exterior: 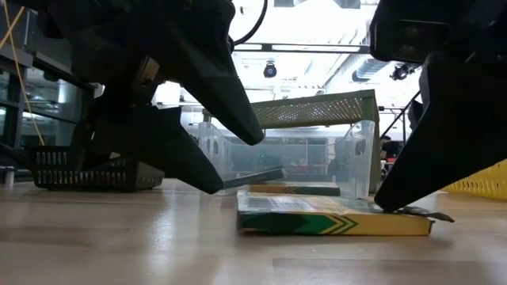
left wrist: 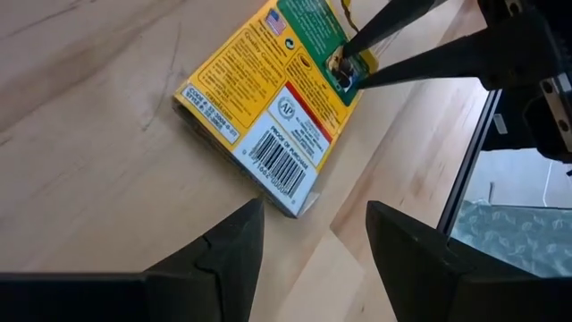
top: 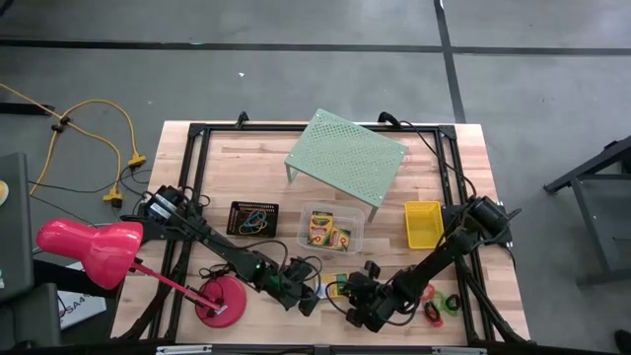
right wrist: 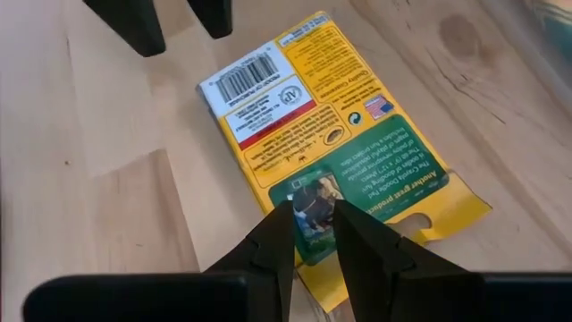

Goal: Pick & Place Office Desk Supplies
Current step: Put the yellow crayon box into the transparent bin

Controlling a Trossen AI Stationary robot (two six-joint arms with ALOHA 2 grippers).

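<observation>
A: Where's your card box (right wrist: 317,152)?
B: Flat on the table (top: 246,177), barcode side up, near the front edge, between both arms.
A: R gripper (right wrist: 313,237)?
B: Tips down on the box's green end, narrow gap, pressing it; can't tell you if it's gripped.
A: L gripper (left wrist: 313,237)?
B: Released, fingers apart, just beside the barcode end, not touching. 2 more boxes sit in your clear tub (top: 330,230).

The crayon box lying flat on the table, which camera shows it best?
The right wrist view: the crayon box fills it, back face up, barcode and hang tab visible, right gripper tips on it. The left wrist view shows its barcode end beyond the open left gripper. The low view shows only its edge; the high view, a speck.
</observation>
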